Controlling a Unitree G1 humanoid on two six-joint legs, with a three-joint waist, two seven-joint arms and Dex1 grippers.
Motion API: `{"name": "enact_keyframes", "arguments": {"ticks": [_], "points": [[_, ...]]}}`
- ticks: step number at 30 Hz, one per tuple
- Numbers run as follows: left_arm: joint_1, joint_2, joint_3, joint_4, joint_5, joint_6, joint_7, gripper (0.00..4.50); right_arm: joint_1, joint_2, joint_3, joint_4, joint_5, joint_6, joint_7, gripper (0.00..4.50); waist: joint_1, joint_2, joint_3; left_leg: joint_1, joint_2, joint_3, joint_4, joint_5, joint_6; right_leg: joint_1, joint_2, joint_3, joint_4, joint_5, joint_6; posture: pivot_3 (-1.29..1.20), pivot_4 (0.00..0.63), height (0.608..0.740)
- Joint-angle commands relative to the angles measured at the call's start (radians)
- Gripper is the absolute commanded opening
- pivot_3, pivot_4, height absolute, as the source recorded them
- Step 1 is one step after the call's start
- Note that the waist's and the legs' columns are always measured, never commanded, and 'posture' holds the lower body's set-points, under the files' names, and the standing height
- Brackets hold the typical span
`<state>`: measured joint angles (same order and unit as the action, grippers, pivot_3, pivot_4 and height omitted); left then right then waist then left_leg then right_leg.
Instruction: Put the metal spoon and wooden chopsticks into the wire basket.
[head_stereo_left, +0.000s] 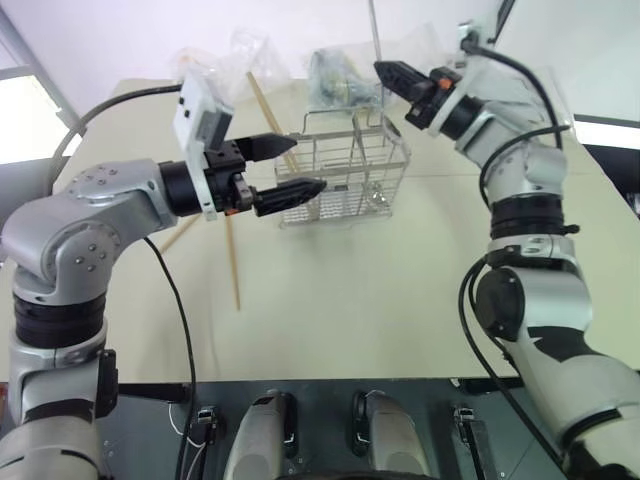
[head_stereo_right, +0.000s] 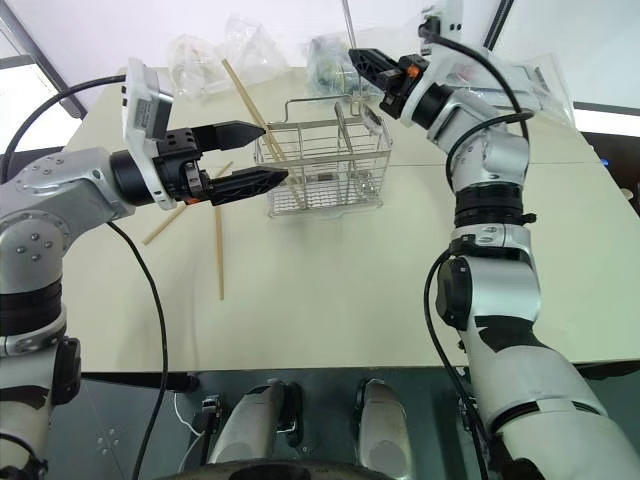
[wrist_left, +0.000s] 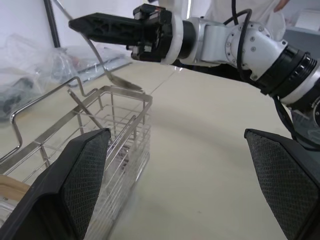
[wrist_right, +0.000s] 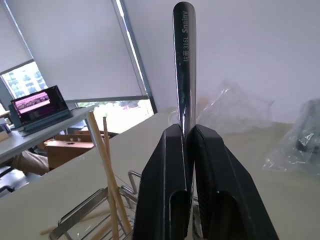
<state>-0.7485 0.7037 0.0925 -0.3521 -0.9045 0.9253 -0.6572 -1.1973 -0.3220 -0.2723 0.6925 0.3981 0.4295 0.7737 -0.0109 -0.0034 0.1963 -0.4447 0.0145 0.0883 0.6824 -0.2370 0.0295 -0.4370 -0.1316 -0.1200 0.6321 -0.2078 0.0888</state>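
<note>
The wire basket (head_stereo_left: 345, 185) stands on the cream table toward the back. My right gripper (head_stereo_left: 380, 68) hovers above its right end, shut on the metal spoon (wrist_right: 183, 55). The spoon's handle points up and its bowl (wrist_left: 125, 85) hangs just over the basket's rim. Two wooden chopsticks (wrist_right: 107, 170) lean up out of the basket's left part. Another chopstick (head_stereo_left: 233, 265) lies flat in front of the basket, and one more (head_stereo_left: 180, 235) lies slanted under my left arm. My left gripper (head_stereo_left: 305, 165) is open and empty, level, close to the basket's left side.
Clear plastic bags (head_stereo_right: 195, 50) are heaped at the table's far edge behind the basket, with more (head_stereo_right: 540, 80) at the far right. The table's front edge (head_stereo_left: 320, 378) runs just before me. A desk with a laptop (wrist_right: 37, 102) stands beyond the table.
</note>
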Motion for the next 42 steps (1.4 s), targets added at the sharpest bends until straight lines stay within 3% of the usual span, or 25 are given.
{"name": "enact_keyframes", "arguments": {"ticks": [1,2,5,10,12,17,21,24,27,32,34,40,42], "points": [[-0.009,0.005,0.034,-0.025,0.0,-0.013,0.004,4.5,0.004,0.029,-0.026,-0.001,0.017,-0.062,-0.062,0.03,-0.001,0.0,0.0,0.0,0.0,0.0,0.0,0.0,0.0,0.0,0.0,0.0,0.0,0.0,0.0,0.0,0.15,0.704],[-0.007,0.005,0.037,-0.028,0.0,-0.012,0.006,4.5,0.012,0.034,-0.029,0.004,0.019,-0.067,-0.072,0.03,-0.002,0.0,0.0,0.0,0.0,0.0,0.0,0.0,0.0,0.0,0.0,0.0,0.0,0.0,0.0,0.0,0.15,0.704],[-0.002,0.005,0.045,-0.034,-0.005,-0.009,0.017,4.5,0.039,0.037,-0.029,0.004,0.029,-0.069,-0.063,1.17,-0.001,0.0,0.0,0.0,0.0,0.0,0.0,0.0,0.0,0.0,0.0,0.0,0.0,0.0,0.0,0.0,0.15,0.704],[0.002,0.006,0.057,-0.037,-0.008,-0.007,0.027,4.5,0.072,0.011,-0.013,-0.044,0.023,-0.07,-0.062,3.78,-0.003,0.0,0.0,0.0,0.0,0.0,0.0,0.0,0.0,0.0,0.001,0.0,0.0,0.0,0.0,0.0,0.15,0.704],[0.0,0.005,0.063,-0.031,-0.003,-0.012,0.037,4.5,0.077,-0.011,-0.016,-0.063,0.029,-0.053,-0.057,4.46,-0.002,0.0,0.0,0.0,0.0,0.0,0.0,0.0,0.0,0.0,0.001,0.0,0.0,0.0,0.0,0.0,0.15,0.704],[0.019,0.045,0.1,0.017,0.063,-0.029,0.074,4.5,0.06,-0.1,-0.039,-0.127,0.083,0.027,0.008,4.46,-0.003,0.0,0.0,0.0,0.0,-0.001,0.0,0.0,0.0,0.0,0.001,0.0,0.0,0.0,0.0,0.0,0.15,0.704],[0.054,0.136,0.09,0.186,0.23,-0.061,0.117,4.5,0.095,-0.224,-0.032,-0.298,0.211,0.206,0.188,4.46,-0.002,0.001,0.001,0.0,0.001,0.0,-0.001,0.0,0.0,-0.001,0.001,0.0,0.0,0.0,0.0,0.0,0.15,0.704],[0.007,0.15,0.05,0.331,0.329,0.016,0.218,4.5,0.173,-0.315,0.004,-0.453,0.289,0.327,0.31,4.46,0.002,0.001,0.001,0.0,0.001,-0.001,-0.001,-0.004,0.006,-0.001,0.002,0.0,0.0,0.0,0.0,0.0,0.15,0.704],[-0.086,0.071,0.061,0.428,0.368,0.224,0.378,4.5,0.277,-0.382,0.042,-0.599,0.336,0.386,0.397,4.46,0.006,-0.001,0.0,0.0,0.001,-0.002,0.0,-0.004,0.007,0.0,0.002,0.0,-0.001,0.0,0.0,0.0,0.15,0.704],[-0.162,-0.136,0.149,0.402,0.4,0.421,0.573,4.5,0.417,-0.417,0.052,-0.764,0.408,0.439,0.433,4.46,0.024,-0.002,0.001,0.0,0.0,-0.001,0.001,-0.004,0.007,0.001,0.0,0.0,0.0,0.0,0.0,0.0,0.15,0.704],[-0.165,-0.136,0.11,0.401,0.431,0.424,0.572,4.5,0.453,-0.421,0.059,-0.794,0.41,0.434,0.43,4.46,0.022,-0.003,0.001,0.0,0.0,-0.001,0.001,-0.004,0.007,0.0,-0.001,0.0,0.0,0.0,0.0,0.0,0.15,0.704],[-0.207,0.002,-0.001,0.55,0.518,0.23,0.39,4.5,0.487,-0.424,0.043,-0.809,0.427,0.436,0.389,4.46,0.016,-0.003,0.002,0.0,0.001,0.001,0.0,-0.001,0.0,-0.003,0.0,0.0,0.001,0.0,0.0,0.0,0.15,0.704],[-0.247,-0.003,0.023,0.609,0.518,0.255,0.392,4.5,0.484,-0.426,0.045,-0.797,0.416,0.423,0.376,4.46,0.021,-0.003,0.002,0.0,0.001,0.001,0.0,-0.001,0.0,-0.003,0.0,0.0,0.0,0.0,0.0,0.0,0.15,0.704]]}}
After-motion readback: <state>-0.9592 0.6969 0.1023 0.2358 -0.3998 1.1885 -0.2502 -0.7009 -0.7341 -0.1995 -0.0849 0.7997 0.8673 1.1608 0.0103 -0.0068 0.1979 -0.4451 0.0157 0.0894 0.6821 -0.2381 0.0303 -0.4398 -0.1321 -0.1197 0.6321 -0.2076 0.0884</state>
